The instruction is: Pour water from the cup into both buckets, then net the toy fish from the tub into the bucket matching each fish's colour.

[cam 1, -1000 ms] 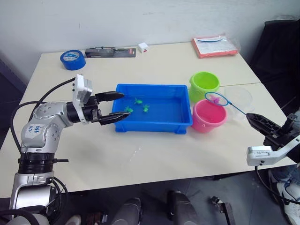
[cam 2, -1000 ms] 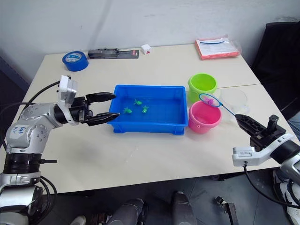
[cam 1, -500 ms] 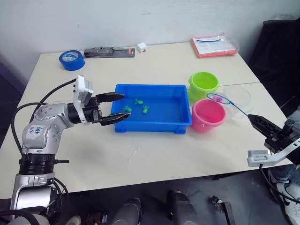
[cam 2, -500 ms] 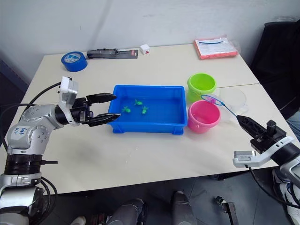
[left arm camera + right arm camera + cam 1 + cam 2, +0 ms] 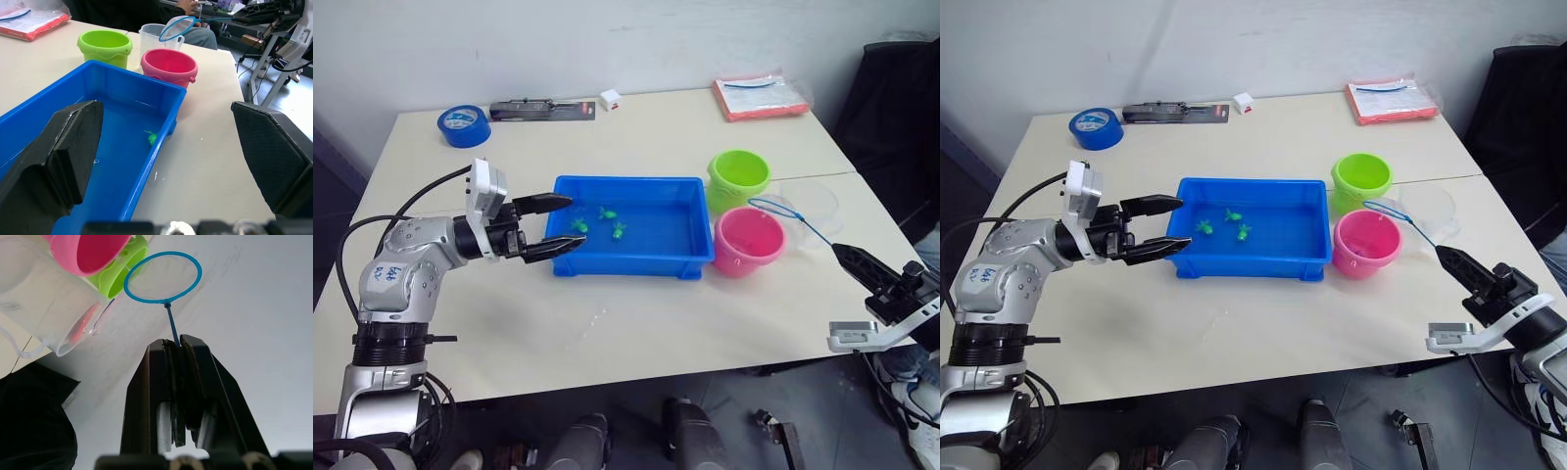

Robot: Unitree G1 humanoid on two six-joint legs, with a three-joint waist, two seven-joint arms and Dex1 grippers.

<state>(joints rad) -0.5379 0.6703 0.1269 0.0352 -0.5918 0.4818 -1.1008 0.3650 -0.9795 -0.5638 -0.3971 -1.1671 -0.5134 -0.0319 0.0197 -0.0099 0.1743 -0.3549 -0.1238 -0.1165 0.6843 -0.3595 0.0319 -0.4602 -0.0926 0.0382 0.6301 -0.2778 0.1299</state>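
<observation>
Netting step: right tool (image 5: 1449, 259) clamped on the net (image 5: 773, 208) handle, hoop empty over the pink bucket (image 5: 748, 240) rim. Left tool (image 5: 551, 225) gapes wide, empty, at the blue tub (image 5: 636, 262)'s 9 o'clock end. Next, likely: swing the hoop to the green fish (image 5: 619, 230) and scoop.

The humanoid's left arm (image 5: 406, 269) is cased in silver-grey metal with a ribbed black collar, blue handwritten marks on its rounded joint and black cables looping alongside. A white camera block (image 5: 487, 194) sits at the wrist behind two tapered black fingers (image 5: 550, 201). The right arm ends in a white bracket (image 5: 873, 330) carrying slim, black fingers (image 5: 186, 387).
</observation>
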